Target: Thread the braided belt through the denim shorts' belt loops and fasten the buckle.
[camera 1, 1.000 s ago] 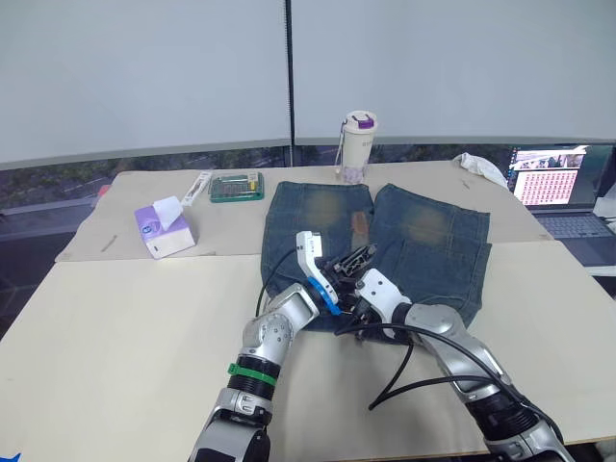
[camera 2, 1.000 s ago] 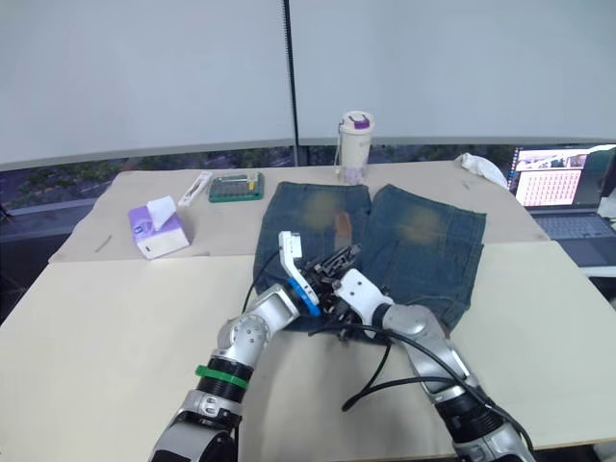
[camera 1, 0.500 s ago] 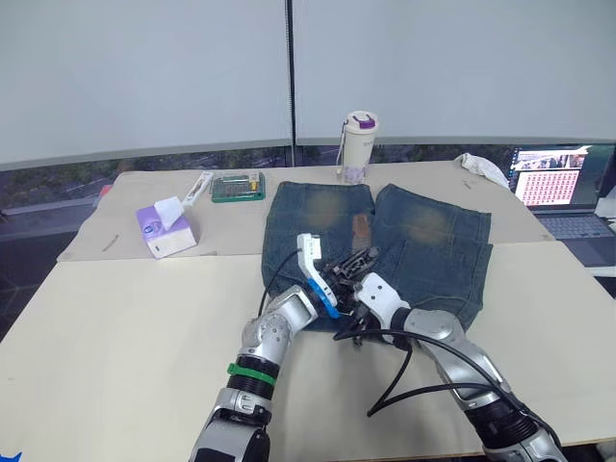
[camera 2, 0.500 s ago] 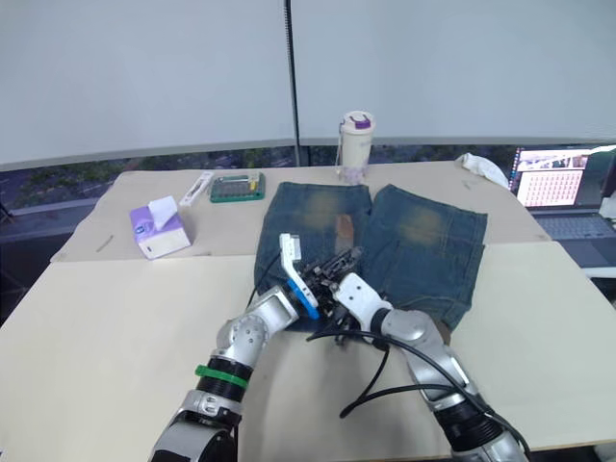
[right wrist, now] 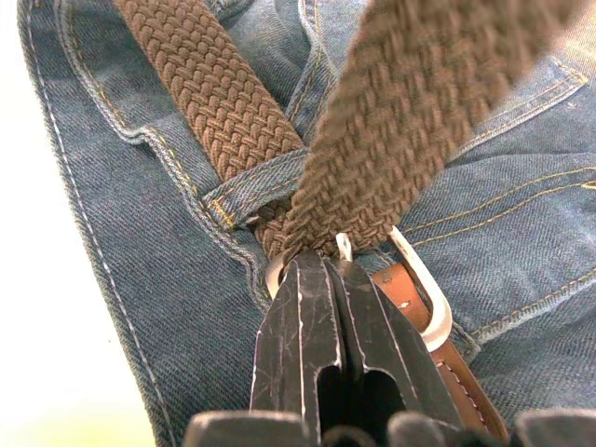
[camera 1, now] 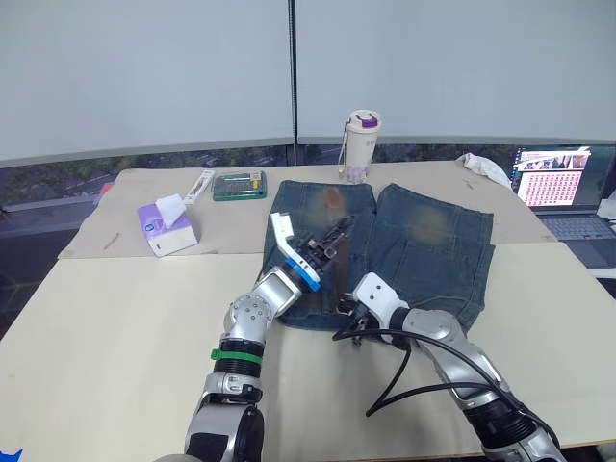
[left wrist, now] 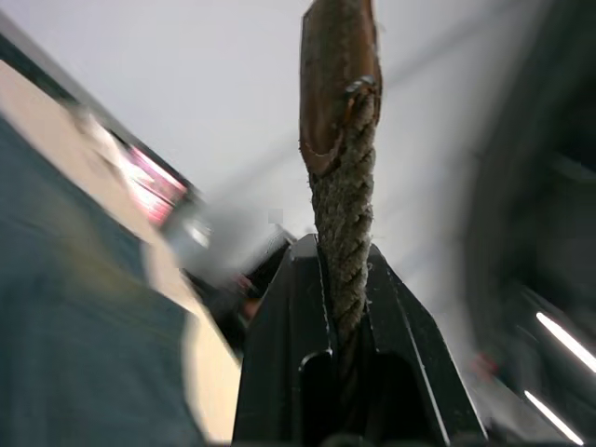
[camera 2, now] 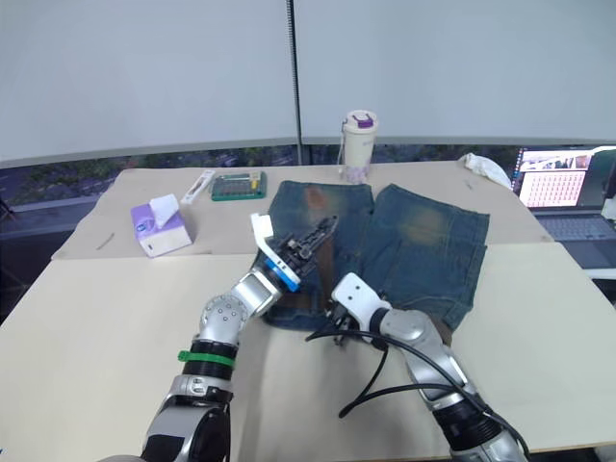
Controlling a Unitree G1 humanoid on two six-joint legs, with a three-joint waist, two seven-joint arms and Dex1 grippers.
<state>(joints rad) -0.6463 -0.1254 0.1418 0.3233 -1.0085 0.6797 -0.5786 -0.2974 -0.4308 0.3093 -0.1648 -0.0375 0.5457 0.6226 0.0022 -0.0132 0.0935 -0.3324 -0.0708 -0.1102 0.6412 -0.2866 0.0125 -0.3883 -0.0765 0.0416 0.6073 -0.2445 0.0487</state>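
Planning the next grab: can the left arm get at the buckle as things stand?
Probably not yet: the left gripper is shut on the belt, lifted over the shorts, and the right gripper already sits at the buckle.

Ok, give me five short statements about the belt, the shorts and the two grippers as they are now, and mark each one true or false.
1. The left gripper is shut on the braided belt. True.
2. The denim shorts hang over the table's edge. False: they lie flat on the table.
3. The belt passes under a belt loop on the waistband. True, as the right wrist view shows.
4. The right gripper is wide open above the tissue box. False: its fingers are closed together at the buckle, on the shorts.
5. The left gripper holds the belt's end lifted above the shorts. True: the strap runs up from the waistband to it.
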